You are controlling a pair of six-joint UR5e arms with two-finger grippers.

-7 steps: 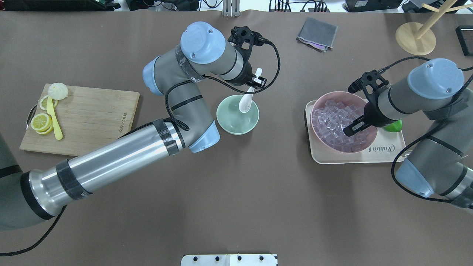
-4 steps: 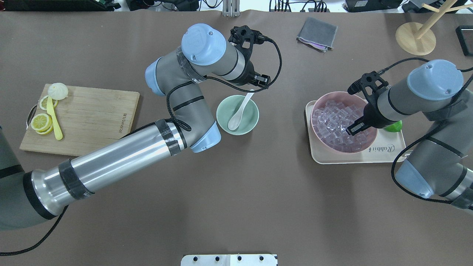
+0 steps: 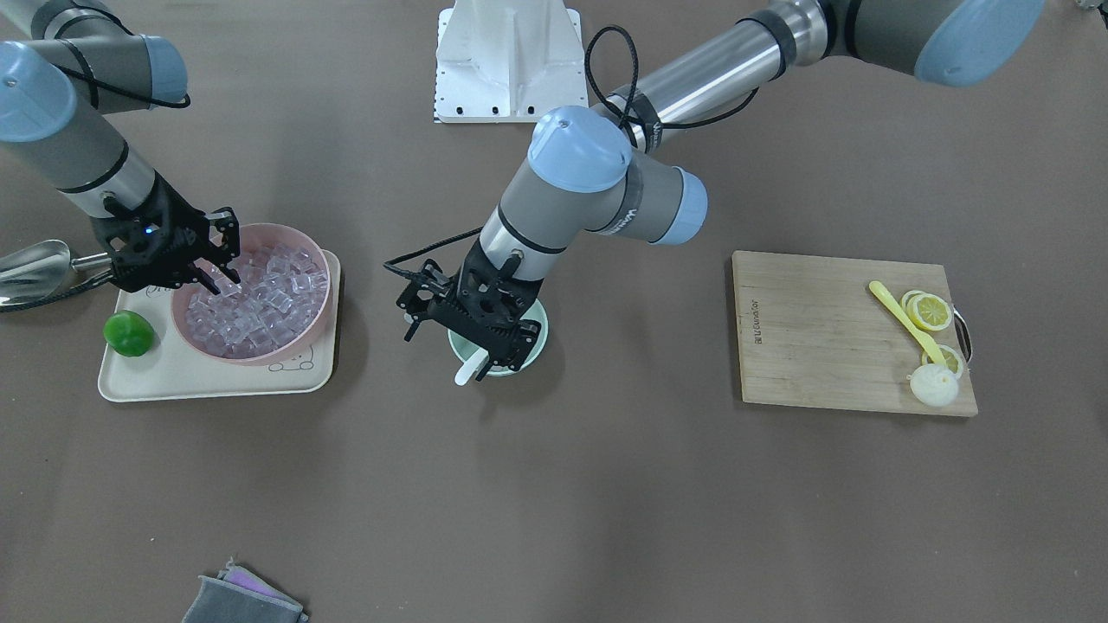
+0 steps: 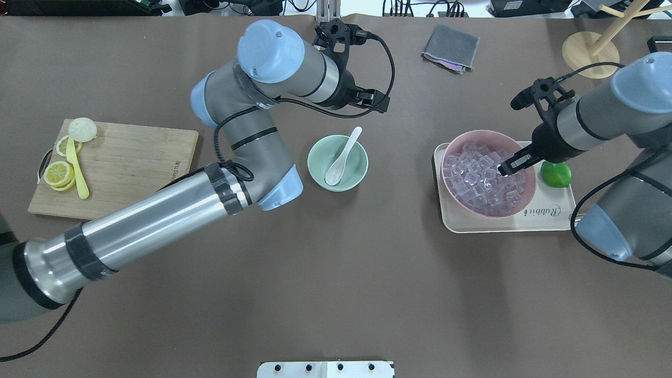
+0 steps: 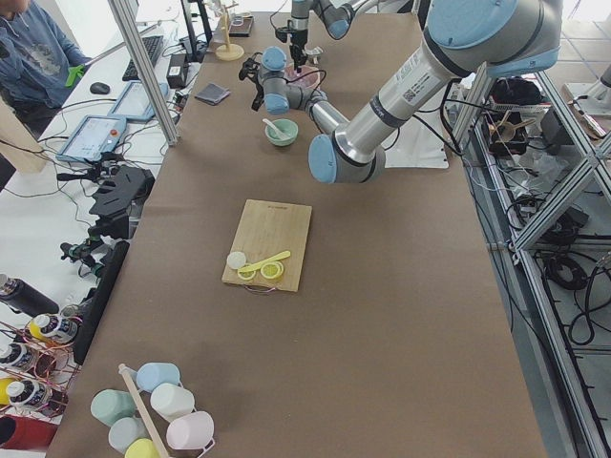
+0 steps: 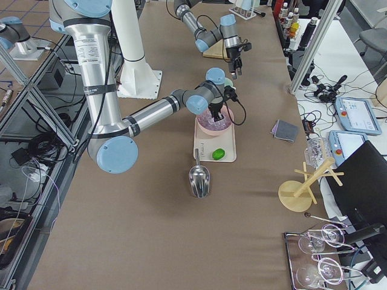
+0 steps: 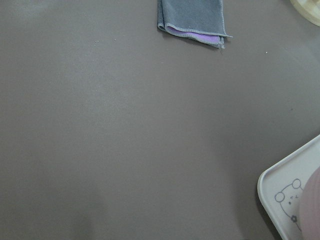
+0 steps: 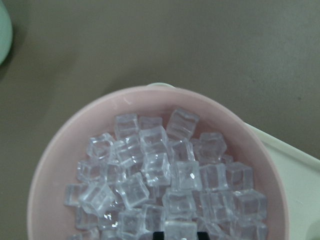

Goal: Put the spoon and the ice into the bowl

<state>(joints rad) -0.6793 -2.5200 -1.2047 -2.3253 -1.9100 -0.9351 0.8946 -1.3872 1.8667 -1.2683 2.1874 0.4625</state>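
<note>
The white spoon (image 4: 341, 157) lies in the mint-green bowl (image 4: 317, 157), scoop down and handle leaning on the far rim; its handle tip (image 3: 472, 370) shows in the front view. My left gripper (image 4: 375, 102) is open and empty, raised beyond the bowl's far rim. Ice cubes (image 4: 480, 173) fill the pink bowl (image 4: 472, 135). My right gripper (image 4: 505, 169) hangs over the pink bowl's right half. In the right wrist view its fingertips (image 8: 158, 234) flank one ice cube (image 8: 180, 230) at the bottom edge, above the pile (image 8: 150, 170).
The pink bowl sits on a cream tray (image 4: 546, 218) with a green lime (image 4: 556, 174). A steel scoop (image 3: 30, 268) lies beside the tray. A cutting board (image 4: 131, 168) with lemon slices and a yellow utensil is at the left. A grey cloth (image 4: 450, 47) and a wooden stand (image 4: 590, 52) are at the back.
My left gripper let go of the spoon, which dropped into the mint bowl, then rose and moved away. My right gripper lifted from the top of the ice.
</note>
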